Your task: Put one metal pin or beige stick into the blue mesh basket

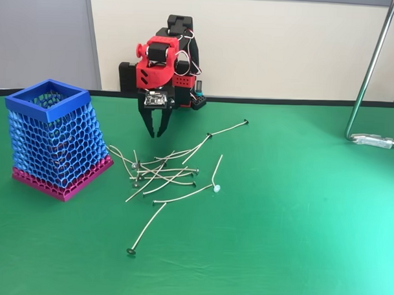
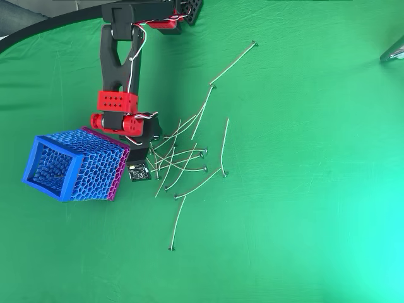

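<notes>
The blue mesh basket (image 1: pixel 51 139) (image 2: pixel 69 165) stands on the left of the green table, blue rim up and magenta base down. Several thin metal pins (image 1: pixel 160 172) (image 2: pixel 180 158) lie in a loose crossed pile right of it. One pin (image 1: pixel 147 230) (image 2: pixel 178 221) lies alone nearer the front, and another (image 1: pixel 229 128) (image 2: pixel 233 63) lies farther back. My gripper (image 1: pixel 156 133) (image 2: pixel 154 132) points down, hovering over the pile's left back edge close to the basket. Its black fingers stand slightly open with nothing between them.
The red and black arm base (image 1: pixel 180 82) sits at the table's back edge against the wall. A bent metal tube stand (image 1: pixel 371 76) (image 2: pixel 392 50) rises at the back right. Bare green cloth spreads to the right and front of the pile.
</notes>
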Robot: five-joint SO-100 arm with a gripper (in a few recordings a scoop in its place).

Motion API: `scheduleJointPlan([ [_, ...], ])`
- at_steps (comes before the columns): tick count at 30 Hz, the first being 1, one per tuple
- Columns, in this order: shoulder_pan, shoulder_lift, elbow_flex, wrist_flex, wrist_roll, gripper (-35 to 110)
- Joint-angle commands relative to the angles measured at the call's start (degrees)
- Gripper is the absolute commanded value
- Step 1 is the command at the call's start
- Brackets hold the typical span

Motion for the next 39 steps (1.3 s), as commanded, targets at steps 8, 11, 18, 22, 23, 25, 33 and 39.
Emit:
scheduleJointPlan([
  [8,0.26,-1.67,-0.88,-1.32,0.35,19],
  [11,0.53,-2.46,-1.58,-2.2,0.35,20],
  [18,1.41,-4.13,-2.02,-5.54,-0.35,20],
  [22,1.85,-5.01,-2.55,-5.54,-0.53,20],
  [23,1.93,-5.36,-2.72,-5.54,-0.62,20],
  [25,1.93,-5.89,-3.16,-5.54,-0.62,20],
  [33,2.29,-7.47,-4.39,-5.54,-0.79,21],
  [39,2.37,-8.26,-4.75,-5.62,-0.97,21],
])
